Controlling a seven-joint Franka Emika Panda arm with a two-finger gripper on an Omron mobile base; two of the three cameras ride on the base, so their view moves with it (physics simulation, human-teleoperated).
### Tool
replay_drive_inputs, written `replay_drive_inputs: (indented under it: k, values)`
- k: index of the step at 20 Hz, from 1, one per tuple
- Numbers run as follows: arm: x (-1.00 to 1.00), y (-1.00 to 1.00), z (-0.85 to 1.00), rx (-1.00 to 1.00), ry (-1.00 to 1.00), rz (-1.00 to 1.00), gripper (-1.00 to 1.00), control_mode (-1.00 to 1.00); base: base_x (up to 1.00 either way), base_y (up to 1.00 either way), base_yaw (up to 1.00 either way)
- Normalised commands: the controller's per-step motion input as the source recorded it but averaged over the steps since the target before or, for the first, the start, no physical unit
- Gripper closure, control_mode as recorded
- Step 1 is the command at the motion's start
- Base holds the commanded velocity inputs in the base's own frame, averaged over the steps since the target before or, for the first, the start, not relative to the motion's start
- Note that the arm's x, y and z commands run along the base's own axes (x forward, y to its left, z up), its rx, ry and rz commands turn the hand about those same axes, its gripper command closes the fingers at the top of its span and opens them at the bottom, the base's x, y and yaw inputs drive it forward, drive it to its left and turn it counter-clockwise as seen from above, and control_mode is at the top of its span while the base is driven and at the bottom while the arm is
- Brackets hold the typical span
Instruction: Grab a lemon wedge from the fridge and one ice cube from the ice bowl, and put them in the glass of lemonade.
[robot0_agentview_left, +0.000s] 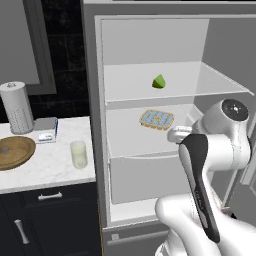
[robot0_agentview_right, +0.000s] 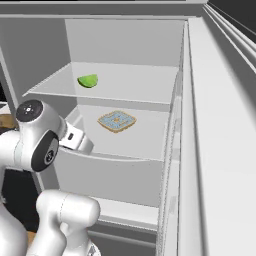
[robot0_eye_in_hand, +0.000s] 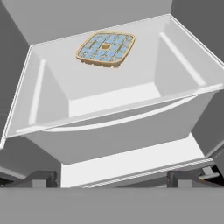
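Observation:
The fridge (robot0_agentview_left: 93, 115) stands open. On its upper white shelf lies the lemon wedge (robot0_agentview_left: 159, 81) (robot0_agentview_right: 88, 80), small and yellow-green. My gripper (robot0_eye_in_hand: 114, 180) is open, with nothing between its fingertips (robot0_eye_in_hand: 41, 178). It sits in front of the middle shelf and looks in over a white drawer (robot0_eye_in_hand: 109, 127), well below the wedge. On the counter to the left, the glass of lemonade (robot0_agentview_left: 78, 154) stands near the front edge. The brown ice bowl (robot0_agentview_left: 17, 154) lies at the far left with a small pale ice cube (robot0_agentview_left: 5, 149) in it.
A flat tan-and-blue tray (robot0_agentview_left: 156, 119) (robot0_eye_in_hand: 106, 48) of food rests on the middle shelf. A paper towel roll (robot0_agentview_left: 16, 107) and a small box (robot0_agentview_left: 46, 131) stand behind the bowl. The open fridge door (robot0_agentview_right: 220, 150) runs along the right.

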Motion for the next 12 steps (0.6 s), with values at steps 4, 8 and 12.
replay_drive_inputs:
  k: [4,8,12]
  values:
    - [-0.11,0.13,0.77,-0.07,-0.08,0.0,-1.0,-1.0,0.0,0.0,0.0]
    - [-0.06,0.16,0.76,-0.06,-0.13,0.01,-1.0,-1.0,0.0,0.0,0.0]
    - [0.0,0.25,0.77,-0.09,-0.14,0.04,-1.0,-1.0,0.0,0.0,0.0]
